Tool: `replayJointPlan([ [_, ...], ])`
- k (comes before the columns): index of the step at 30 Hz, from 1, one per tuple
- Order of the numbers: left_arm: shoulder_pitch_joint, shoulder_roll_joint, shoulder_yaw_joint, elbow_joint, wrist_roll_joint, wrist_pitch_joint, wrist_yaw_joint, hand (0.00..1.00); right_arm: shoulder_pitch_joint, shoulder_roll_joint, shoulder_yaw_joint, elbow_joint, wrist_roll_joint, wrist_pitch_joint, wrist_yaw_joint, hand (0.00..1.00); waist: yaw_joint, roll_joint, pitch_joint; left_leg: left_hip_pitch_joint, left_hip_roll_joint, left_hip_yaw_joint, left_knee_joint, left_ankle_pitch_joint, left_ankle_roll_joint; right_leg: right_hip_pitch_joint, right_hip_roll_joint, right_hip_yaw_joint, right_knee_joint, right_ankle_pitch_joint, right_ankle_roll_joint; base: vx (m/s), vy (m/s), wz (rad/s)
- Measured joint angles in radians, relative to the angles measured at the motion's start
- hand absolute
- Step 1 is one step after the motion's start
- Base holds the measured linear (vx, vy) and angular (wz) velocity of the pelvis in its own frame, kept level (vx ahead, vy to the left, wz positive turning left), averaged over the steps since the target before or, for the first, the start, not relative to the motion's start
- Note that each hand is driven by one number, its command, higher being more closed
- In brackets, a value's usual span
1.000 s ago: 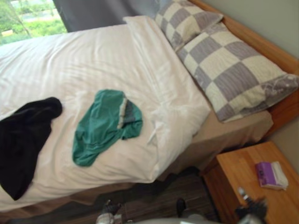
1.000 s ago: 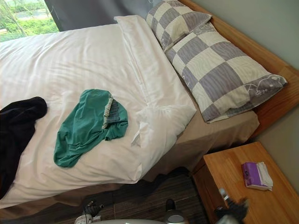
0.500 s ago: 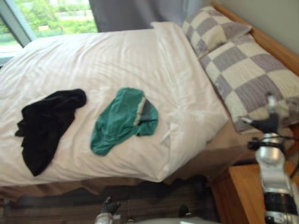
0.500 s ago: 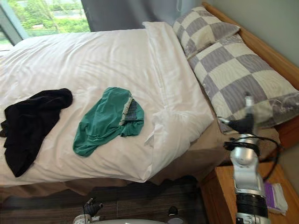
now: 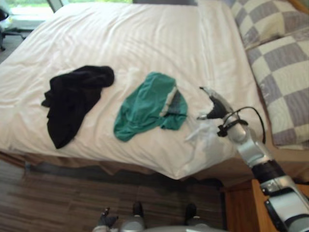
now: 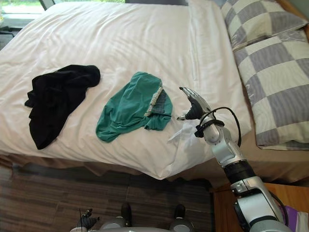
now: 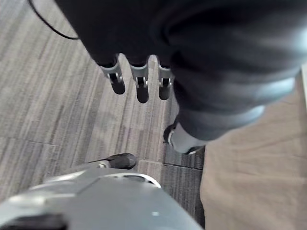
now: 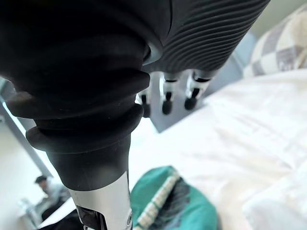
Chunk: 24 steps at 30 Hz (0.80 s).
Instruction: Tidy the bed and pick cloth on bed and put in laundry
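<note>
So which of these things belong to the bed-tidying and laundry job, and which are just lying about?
Part of the job:
- green cloth and black cloth, both loose on the white duvet
- right hand, open, near the green cloth
- left hand, open, down over the floor

Just lying about:
- checked pillows
- wooden bedside table
</note>
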Motion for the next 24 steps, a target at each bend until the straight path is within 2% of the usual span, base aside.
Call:
replayJointPlan([
  [5,0.012,0.0,-0.005,-0.004,-0.008,-0.007,0.0,0.0,-0.012,-0.006,0.005,0.021,-0.027,0.001,0.015,0.0,-0.004,-0.001,0.037,-0.025,-0.015,0.002,-0.002,0.004,0.006,-0.03,-0.014,0.002,0.0,0.01,0.008,-0.01,0.009,0.01],
  [11,0.006,0.0,-0.007,-0.012,-0.008,-0.02,0.0,0.0,-0.002,-0.07,0.005,0.038,-0.074,0.002,0.018,0.0,-0.012,0.002,0.087,-0.065,-0.024,0.006,-0.001,0.011,0.015,-0.072,-0.023,0.008,0.0,0.024,0.008,0.0,0.0,0.0],
  [16,0.002,0.005,-0.025,-0.012,-0.008,-0.021,0.0,0.0,0.04,-0.117,-0.01,0.035,-0.115,0.001,0.018,0.0,-0.012,0.007,0.092,-0.096,-0.025,0.024,0.002,0.011,0.015,-0.115,-0.024,0.03,0.0,0.032,0.009,0.0,0.0,-0.09],
  [20,-0.001,0.008,-0.041,-0.011,-0.007,-0.023,-0.001,0.0,0.082,-0.124,-0.034,0.013,-0.127,-0.007,0.017,0.0,-0.033,0.015,0.111,-0.106,-0.027,0.031,0.005,0.011,0.015,-0.129,-0.026,0.038,0.0,0.035,0.011,0.0,0.004,-0.07],
  [21,-0.003,0.01,-0.044,-0.011,-0.007,-0.025,-0.002,0.0,0.096,-0.127,-0.034,0.013,-0.132,-0.012,0.022,1.0,-0.033,0.016,0.112,-0.115,-0.026,0.035,0.009,0.01,0.015,-0.141,-0.025,0.044,0.003,0.036,0.01,-0.02,0.001,-0.07],
  [24,-0.02,0.017,-0.049,-0.01,-0.007,-0.028,-0.003,0.0,0.117,-0.161,-0.016,0.013,-0.134,-0.028,0.053,1.0,-0.029,0.021,0.12,-0.133,-0.024,0.035,0.019,0.01,0.015,-0.161,-0.026,0.05,0.013,0.036,0.01,-0.01,0.0,-0.02],
])
